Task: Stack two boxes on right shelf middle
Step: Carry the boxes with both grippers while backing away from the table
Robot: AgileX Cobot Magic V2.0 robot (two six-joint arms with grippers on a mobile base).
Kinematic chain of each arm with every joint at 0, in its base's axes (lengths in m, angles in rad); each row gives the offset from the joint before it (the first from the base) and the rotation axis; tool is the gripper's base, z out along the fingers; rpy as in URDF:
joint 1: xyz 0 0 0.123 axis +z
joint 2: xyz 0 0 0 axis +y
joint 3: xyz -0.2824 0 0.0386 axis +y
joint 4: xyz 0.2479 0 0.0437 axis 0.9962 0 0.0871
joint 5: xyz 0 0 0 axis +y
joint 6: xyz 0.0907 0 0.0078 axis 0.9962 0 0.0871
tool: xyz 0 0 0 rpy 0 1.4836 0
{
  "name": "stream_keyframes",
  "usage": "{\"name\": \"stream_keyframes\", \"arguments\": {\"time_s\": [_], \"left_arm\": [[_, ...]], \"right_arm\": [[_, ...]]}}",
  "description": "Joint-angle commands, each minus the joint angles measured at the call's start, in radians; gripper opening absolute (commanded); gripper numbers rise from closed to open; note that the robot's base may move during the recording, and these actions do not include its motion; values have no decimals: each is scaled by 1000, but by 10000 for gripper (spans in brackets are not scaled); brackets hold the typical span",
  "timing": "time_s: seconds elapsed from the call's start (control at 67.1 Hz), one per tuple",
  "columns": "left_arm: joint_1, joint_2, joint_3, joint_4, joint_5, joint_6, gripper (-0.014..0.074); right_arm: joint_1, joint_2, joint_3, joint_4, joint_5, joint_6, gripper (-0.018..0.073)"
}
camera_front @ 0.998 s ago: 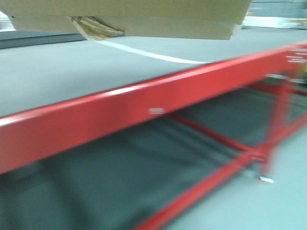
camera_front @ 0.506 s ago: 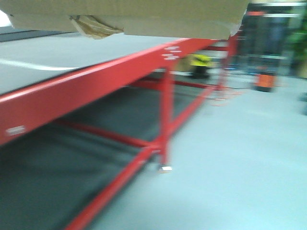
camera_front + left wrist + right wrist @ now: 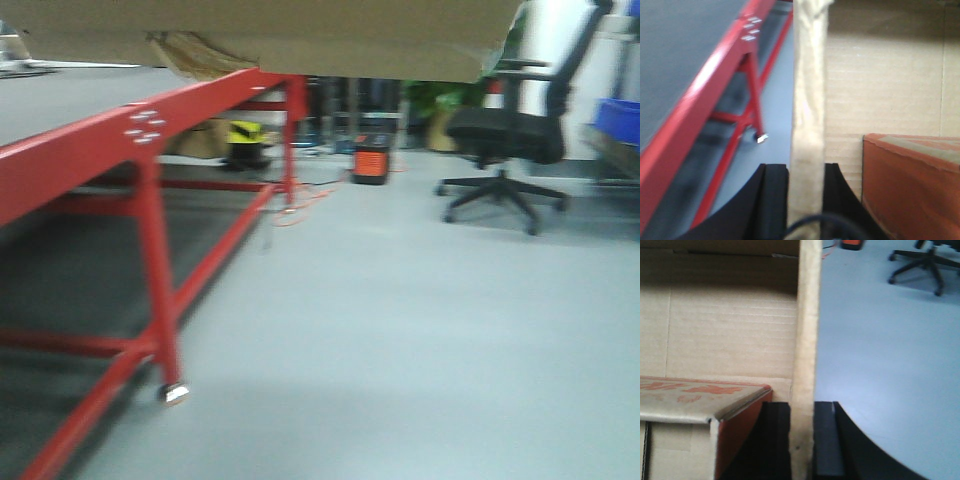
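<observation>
The large cardboard box (image 3: 885,75) is held up off the ground between both arms. The left hand (image 3: 807,172) is clamped on its left wall, one black finger (image 3: 772,192) outside and the other inside. The right hand (image 3: 802,412) pinches the opposite wall in the same way. Inside the box, a smaller box (image 3: 695,395) with orange-red sides and red print on its pale top lies against the bottom. In the front view the large box's underside fills the top edge of the frame, and a crumpled yellowish tape tag (image 3: 195,52) hangs from it. Below and to the left runs a desk (image 3: 90,150) with a red frame and a grey top. Beyond it the grey floor (image 3: 400,330) is open. Farther back stand an orange case (image 3: 371,162), a black office chair (image 3: 505,135) and, at the right edge, a blue bin (image 3: 620,120).
</observation>
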State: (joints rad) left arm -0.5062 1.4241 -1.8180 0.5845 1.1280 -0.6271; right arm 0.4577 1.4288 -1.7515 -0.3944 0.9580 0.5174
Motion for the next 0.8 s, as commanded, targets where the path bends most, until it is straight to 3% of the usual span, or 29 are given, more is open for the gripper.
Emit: {"name": "stream_keyframes", "arguments": {"time_s": [0.0,0.789], "left_arm": [[1,-10,-12,56,-19,-1,-111],[1,-10,-12,56,-19,-1,-111]], "right_arm": [[-6,-18,-14,-44,-31,2,-169],[-6,-18,-14,-45,-33,2,-169]]}}
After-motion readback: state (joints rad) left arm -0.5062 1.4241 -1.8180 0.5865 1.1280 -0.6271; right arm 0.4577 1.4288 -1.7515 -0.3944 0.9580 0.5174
